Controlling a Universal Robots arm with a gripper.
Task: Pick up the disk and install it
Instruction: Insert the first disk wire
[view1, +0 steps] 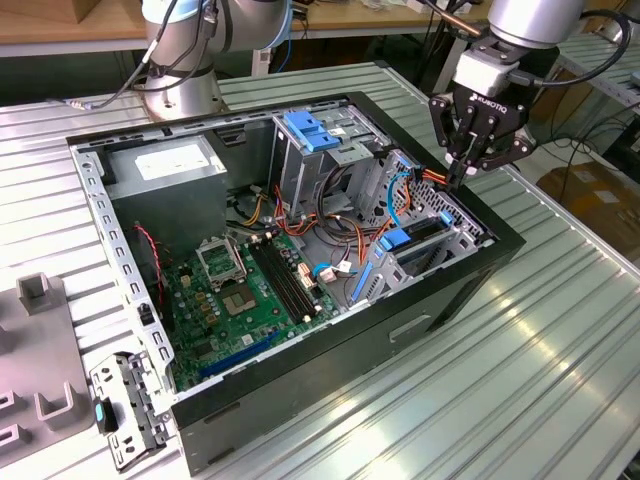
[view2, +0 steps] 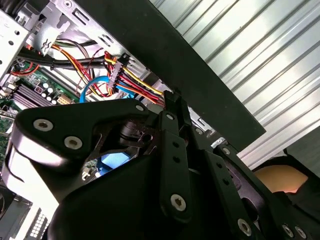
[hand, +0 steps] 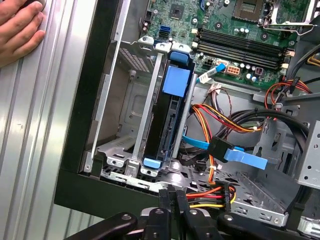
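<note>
Your disk (hand: 169, 117), the flat grey-metal drive in its bright blue plastic bracket (hand: 176, 82), stands edge-on in the bare metal drive cage (hand: 142, 115). The cage is at the end of the open black computer case (view1: 400, 335) nearest the edge of the ribbed metal worktop (view1: 560, 400) on the exterior view's right. The black gripper (view1: 458, 172) hangs just above that end, jaws pinched together on the red-and-yellow cable bundle. Handling the red-and-yellow cable bundle (hand: 206, 192) looks like the step: mind the hand (hand: 17, 30) on the worktop.
</note>
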